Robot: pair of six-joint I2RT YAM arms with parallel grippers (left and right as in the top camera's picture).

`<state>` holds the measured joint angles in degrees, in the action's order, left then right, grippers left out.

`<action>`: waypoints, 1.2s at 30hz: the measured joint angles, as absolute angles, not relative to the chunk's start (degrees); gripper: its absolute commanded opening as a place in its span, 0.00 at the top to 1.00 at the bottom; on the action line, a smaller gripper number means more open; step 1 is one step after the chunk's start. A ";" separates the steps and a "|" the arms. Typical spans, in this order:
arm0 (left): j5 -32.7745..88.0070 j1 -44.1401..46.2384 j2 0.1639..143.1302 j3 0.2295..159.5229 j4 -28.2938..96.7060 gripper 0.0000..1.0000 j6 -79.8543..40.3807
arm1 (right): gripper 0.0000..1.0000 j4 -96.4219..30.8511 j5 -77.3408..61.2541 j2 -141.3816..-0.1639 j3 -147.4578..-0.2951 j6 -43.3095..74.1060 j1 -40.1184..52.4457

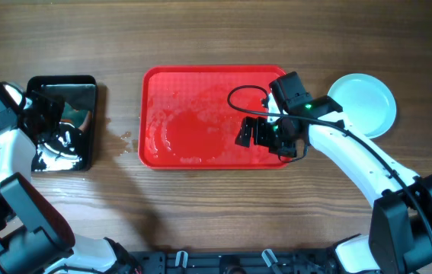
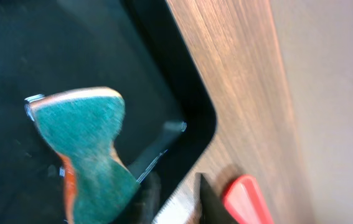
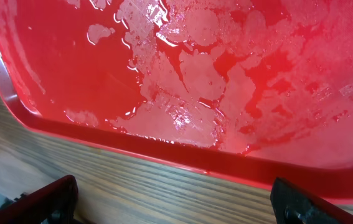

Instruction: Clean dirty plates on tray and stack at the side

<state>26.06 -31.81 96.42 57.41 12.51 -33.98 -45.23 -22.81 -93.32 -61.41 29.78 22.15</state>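
Sponge (image 2: 84, 140) sits just beside left gripper (image 2: 177, 202), jaws nearly together, over black tray (image 2: 14, 50); right gripper (image 3: 176, 208) gapes empty above wet red tray (image 3: 70, 74).

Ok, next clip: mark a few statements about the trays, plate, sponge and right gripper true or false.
1. The red tray has nothing on it. True.
2. The plate lies left of that tray. False: it lies to its right, on the table.
3. The right gripper is open. True.
4. The tray's surface is dry. False: it is wet.
5. The sponge is on the red tray. False: it is in the black tray.
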 measured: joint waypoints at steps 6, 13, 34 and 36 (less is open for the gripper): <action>20.93 -28.58 98.21 57.41 10.22 0.85 -33.47 | 0.00 -44.12 -22.81 -93.32 -61.36 29.80 22.15; 15.33 -23.33 103.92 57.41 9.58 0.95 -33.01 | 0.00 -44.21 -22.81 -93.32 -61.36 29.78 22.15; 8.40 -28.49 102.61 57.39 16.91 0.96 -33.34 | 0.00 -44.51 -22.81 -93.32 -61.34 29.78 22.15; 8.40 -29.74 102.41 57.39 18.76 0.96 -33.76 | 0.00 -44.53 -22.81 -93.32 -61.34 29.78 22.15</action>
